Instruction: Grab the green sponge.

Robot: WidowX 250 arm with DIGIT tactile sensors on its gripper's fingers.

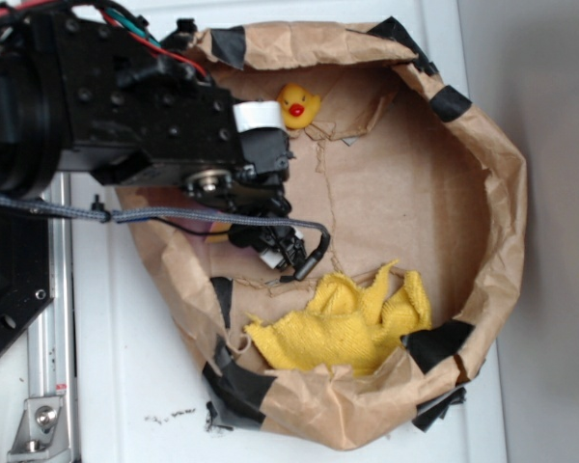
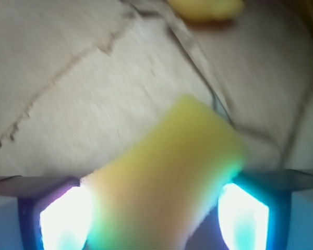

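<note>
Yellow foam green sponge [image 2: 167, 177] | pinched by end effector [image 2: 154, 219] | step: grasp | next: lift, away from 12-o'clock duck [image 1: 298, 103]

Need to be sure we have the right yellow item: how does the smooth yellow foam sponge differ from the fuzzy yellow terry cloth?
The smooth yellow foam sponge is flat and sits between the gripper fingers; the fuzzy yellow terry cloth is crumpled and lies free against the paper wall. Both are yellow.

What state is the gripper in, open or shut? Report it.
Shut on the sponge: in the wrist view the gripper has a finger against each side of it.
</note>
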